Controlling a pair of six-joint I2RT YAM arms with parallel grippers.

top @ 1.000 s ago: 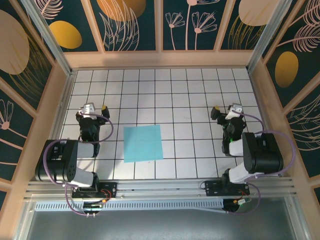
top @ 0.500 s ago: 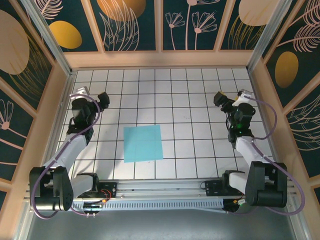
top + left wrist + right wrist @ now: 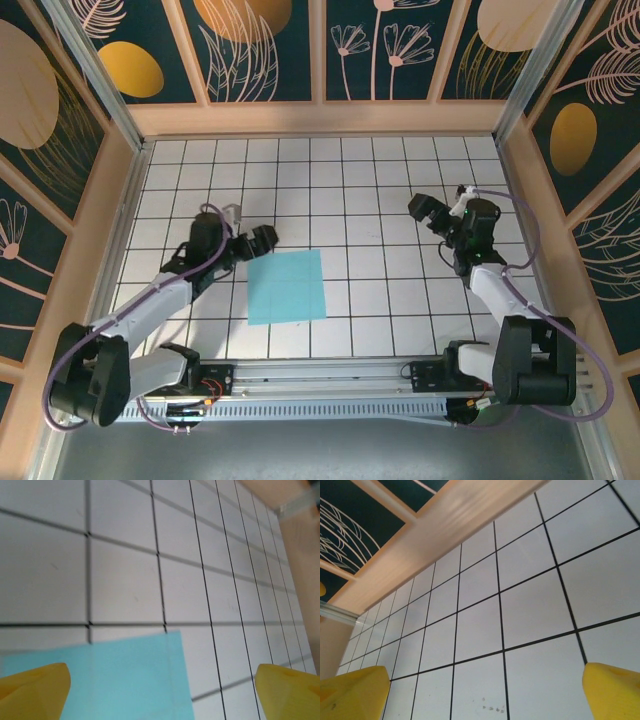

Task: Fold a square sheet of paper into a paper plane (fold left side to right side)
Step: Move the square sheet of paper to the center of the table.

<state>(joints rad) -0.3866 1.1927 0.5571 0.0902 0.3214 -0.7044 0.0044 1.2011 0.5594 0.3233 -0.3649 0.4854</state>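
The surface (image 3: 360, 180) is a glossy white grid of square tiles with dark seams. At lower centre from overhead, the square sheet of paper (image 3: 286, 287) lies flat, thin and smooth cyan. The left claw (image 3: 258, 240) gapes just beside its upper left corner. The right claw (image 3: 425, 212), right of centre, gapes too.
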